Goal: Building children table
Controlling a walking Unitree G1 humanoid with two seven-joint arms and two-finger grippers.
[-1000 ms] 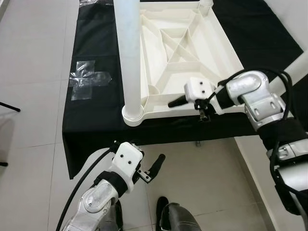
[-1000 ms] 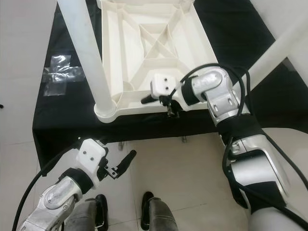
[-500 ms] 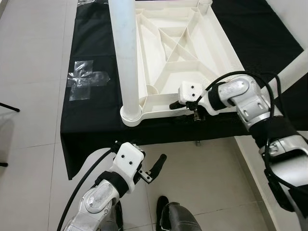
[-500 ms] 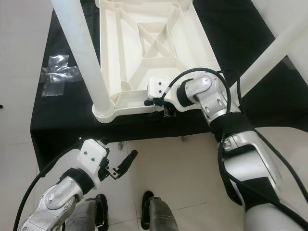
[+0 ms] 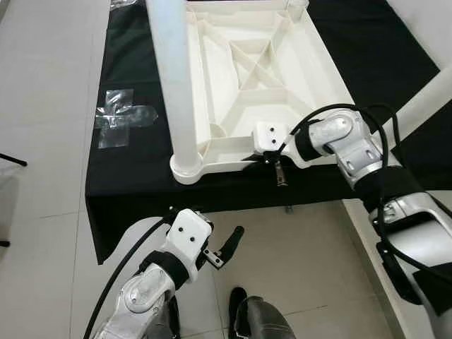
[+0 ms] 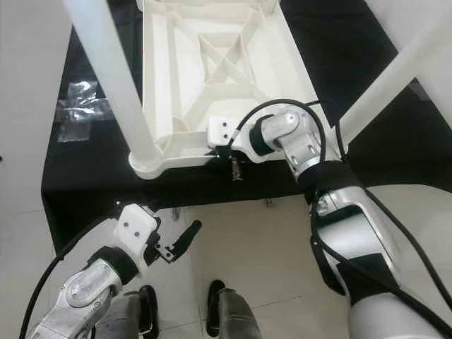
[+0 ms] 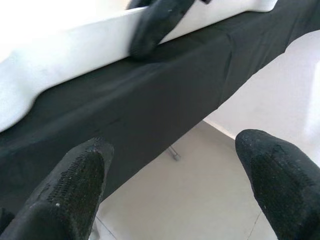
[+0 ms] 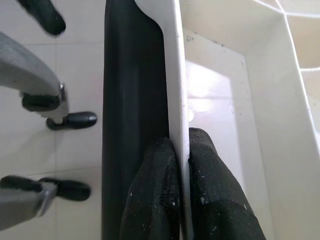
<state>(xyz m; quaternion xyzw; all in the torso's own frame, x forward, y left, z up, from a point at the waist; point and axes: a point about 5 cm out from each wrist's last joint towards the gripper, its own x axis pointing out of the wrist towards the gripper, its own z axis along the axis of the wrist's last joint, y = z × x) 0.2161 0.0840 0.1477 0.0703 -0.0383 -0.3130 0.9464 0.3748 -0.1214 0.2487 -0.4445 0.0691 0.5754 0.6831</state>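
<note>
On black cloth (image 5: 134,180) (tiled floor (image 5: 42,106) below), right pincer (image 8: 183,150) pinches tabletop (image 5: 261,78) rim.

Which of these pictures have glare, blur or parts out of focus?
Left wrist view: white tabletop overexposed, near fingers soft. Right wrist view: glare patch on tabletop plastic, fingers sharp enough. Eye views: evenly lit, white leg slightly washed out.

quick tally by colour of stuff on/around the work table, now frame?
White: 3 - tabletop, leg fitted in its corner, leg fitted in another corner
Black: 1 - cloth
Clear: 1 - tape patch
Total: 5
</note>
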